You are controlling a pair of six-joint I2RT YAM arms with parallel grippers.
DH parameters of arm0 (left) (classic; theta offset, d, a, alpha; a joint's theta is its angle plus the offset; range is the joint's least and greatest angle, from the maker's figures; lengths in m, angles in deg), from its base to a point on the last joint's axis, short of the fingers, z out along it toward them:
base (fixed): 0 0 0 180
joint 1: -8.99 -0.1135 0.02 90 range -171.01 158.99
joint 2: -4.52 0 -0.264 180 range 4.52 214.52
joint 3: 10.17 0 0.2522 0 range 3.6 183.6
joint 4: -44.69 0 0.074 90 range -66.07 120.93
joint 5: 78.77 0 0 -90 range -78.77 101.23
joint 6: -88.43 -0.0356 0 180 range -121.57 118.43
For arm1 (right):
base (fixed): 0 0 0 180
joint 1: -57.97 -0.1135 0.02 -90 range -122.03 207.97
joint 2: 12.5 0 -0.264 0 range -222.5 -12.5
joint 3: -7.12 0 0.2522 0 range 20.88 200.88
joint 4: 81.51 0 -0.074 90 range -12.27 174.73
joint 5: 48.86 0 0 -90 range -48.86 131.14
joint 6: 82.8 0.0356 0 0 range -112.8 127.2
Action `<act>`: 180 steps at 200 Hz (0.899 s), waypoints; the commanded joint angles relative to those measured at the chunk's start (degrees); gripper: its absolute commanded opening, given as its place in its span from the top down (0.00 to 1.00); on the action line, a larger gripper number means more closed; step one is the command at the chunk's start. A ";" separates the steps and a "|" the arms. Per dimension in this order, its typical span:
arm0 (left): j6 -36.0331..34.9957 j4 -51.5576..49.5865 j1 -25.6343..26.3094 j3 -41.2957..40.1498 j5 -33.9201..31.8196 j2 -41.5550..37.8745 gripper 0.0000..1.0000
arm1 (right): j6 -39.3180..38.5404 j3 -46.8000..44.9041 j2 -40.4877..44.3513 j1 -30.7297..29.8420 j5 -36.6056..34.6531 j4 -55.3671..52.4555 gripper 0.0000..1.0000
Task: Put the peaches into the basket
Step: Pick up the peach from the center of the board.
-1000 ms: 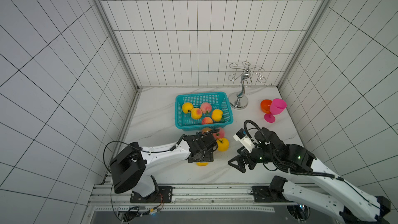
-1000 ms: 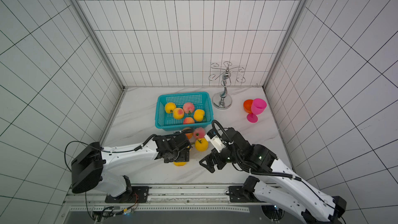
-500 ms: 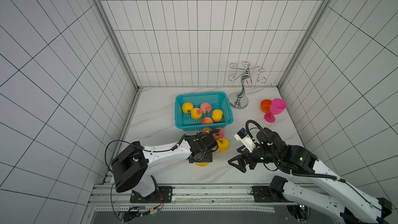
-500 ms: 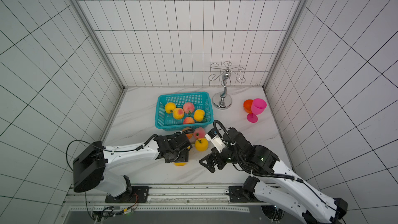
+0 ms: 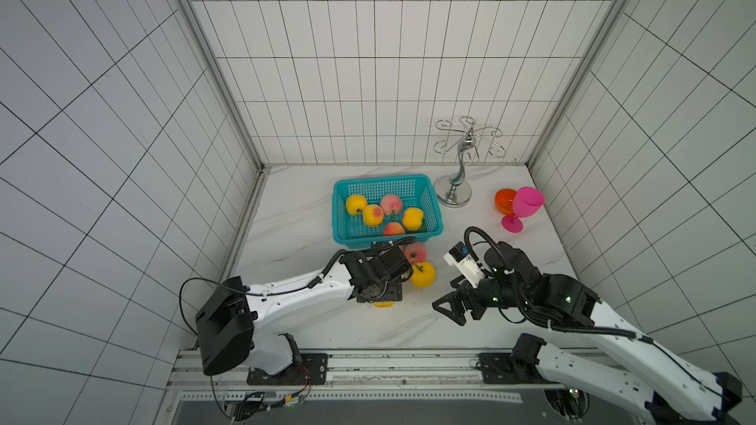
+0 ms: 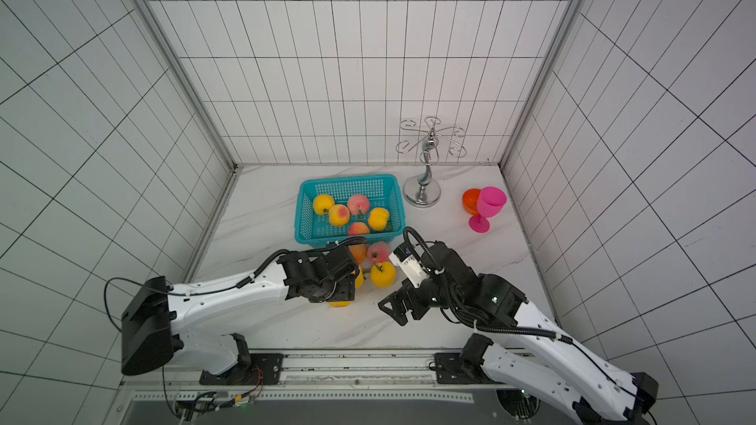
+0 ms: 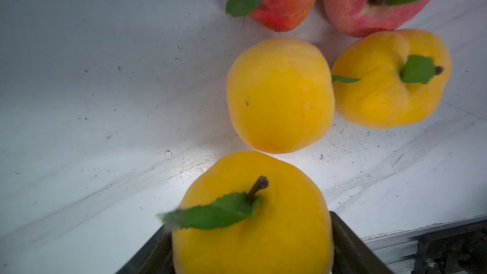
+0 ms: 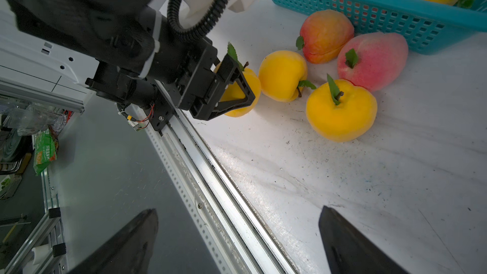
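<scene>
My left gripper [image 7: 250,235] is shut on a yellow peach [image 7: 253,220] with a green leaf, low over the table's front part; both top views show only its edge [image 5: 383,304] under the wrist. Right beside it lie two more yellow peaches [image 8: 283,75] [image 8: 341,109], an orange-red one [image 8: 326,35] and a pink one [image 8: 374,59]. Behind them stands the turquoise basket [image 5: 380,179] with several peaches inside. My right gripper [image 8: 238,213] hangs open and empty over the table's front edge, to the right of the loose fruit [image 5: 422,274].
A silver goblet stand [image 5: 454,194] stands right of the basket. An orange goblet [image 5: 505,200] and a pink goblet [image 5: 525,206] stand at the far right. An aluminium rail [image 8: 210,180] runs along the table's front edge. Tiled walls close three sides.
The left gripper's jaws have closed in on the yellow peach. The left arm has visibly shifted. The right arm and its open jaws have stayed put.
</scene>
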 commanded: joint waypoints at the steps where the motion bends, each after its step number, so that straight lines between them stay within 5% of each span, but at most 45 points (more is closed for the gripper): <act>1: -1.31 -4.04 -1.14 3.06 -2.90 -2.59 0.24 | 0.14 2.82 0.16 -0.39 -2.00 -0.72 0.01; 101: -15.69 -7.55 -14.52 17.02 -4.17 -2.98 0.25 | -2.49 9.49 -4.25 -0.38 -6.12 -1.31 0.01; 180: -25.35 -4.59 -26.52 24.73 0.16 4.65 0.24 | -5.44 16.30 -13.33 -0.07 -5.63 0.78 0.01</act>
